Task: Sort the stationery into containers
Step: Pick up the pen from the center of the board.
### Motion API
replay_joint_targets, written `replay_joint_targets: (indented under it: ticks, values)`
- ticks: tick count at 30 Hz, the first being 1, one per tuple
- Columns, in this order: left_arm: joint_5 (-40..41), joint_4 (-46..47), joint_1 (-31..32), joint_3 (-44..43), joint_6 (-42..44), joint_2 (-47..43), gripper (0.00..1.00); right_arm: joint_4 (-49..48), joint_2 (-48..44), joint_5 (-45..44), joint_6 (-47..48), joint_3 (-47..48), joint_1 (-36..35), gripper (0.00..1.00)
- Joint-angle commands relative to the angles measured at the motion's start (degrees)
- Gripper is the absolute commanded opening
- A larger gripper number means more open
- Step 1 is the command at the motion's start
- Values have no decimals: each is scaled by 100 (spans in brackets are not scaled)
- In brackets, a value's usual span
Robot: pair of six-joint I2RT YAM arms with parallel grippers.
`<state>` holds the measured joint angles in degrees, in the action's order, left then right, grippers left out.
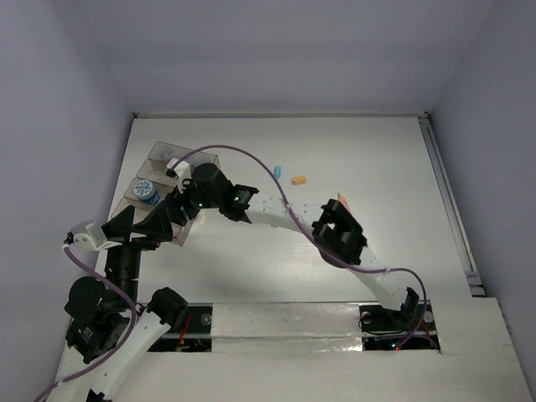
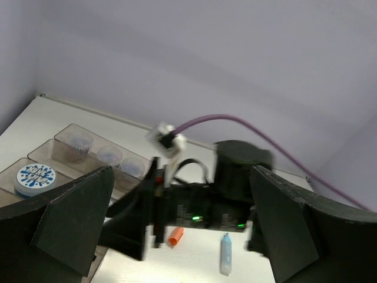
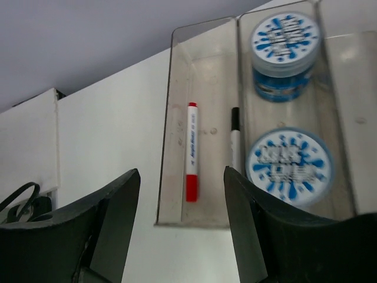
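Sitting at the left of the worktop (image 1: 352, 151) in the top view, the containers (image 3: 171, 118) keep blue-topped tubs (image 3: 288, 159) and a red-capped pen (image 3: 191, 152) in separate compartments, sorted by kind. The right tool (image 3: 179, 183) hovers above them, spread and empty; the left tool (image 2: 182, 177) is likewise spread. A blue marker (image 1: 277, 170) and an orange marker (image 1: 298, 179) lie loose at upper centre.

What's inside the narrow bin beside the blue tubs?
A red-capped pen and a black-capped pen. A finger of the right gripper covers the black pen's near end.
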<state>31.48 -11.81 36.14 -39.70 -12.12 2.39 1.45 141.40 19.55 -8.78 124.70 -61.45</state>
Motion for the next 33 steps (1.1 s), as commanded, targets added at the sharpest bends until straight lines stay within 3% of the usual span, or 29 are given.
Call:
replay_joint_targets:
  ticks: [1, 7, 10, 14, 18, 21, 27, 33]
  values:
    - [-46, 267, -37, 15, 17, 77, 99, -1059, -1552, -653, 34, -1130, 169, 65]
    - [-406, 346, -37, 42, 52, 384, 99, -946, -3003, -1979, -325, -3631, 941, 61]
    - [-748, 329, -37, 15, 43, 797, 99, -332, -3732, -2507, -826, -4626, 1441, 56]
    - [-1319, 390, -37, -2, 52, 1341, 99, 958, -4305, -3123, -1065, -5367, 1575, 60]
    - [-1654, 364, -238, -64, -27, 1869, 99, 1471, -4201, -3255, -1406, -5562, 1627, 74]
    - [-2093, 303, -301, -125, -71, 2291, 99, 1569, -3920, -3283, -1574, -5388, 1680, 76]
    - [-2735, 338, -353, -117, -203, 2591, 99, 1639, -3208, -3185, -1724, -4763, 1680, 76]
    - [-2481, 293, -353, -99, -80, 2556, 99, 1674, -2777, -3265, -1785, -4473, 1680, 67]
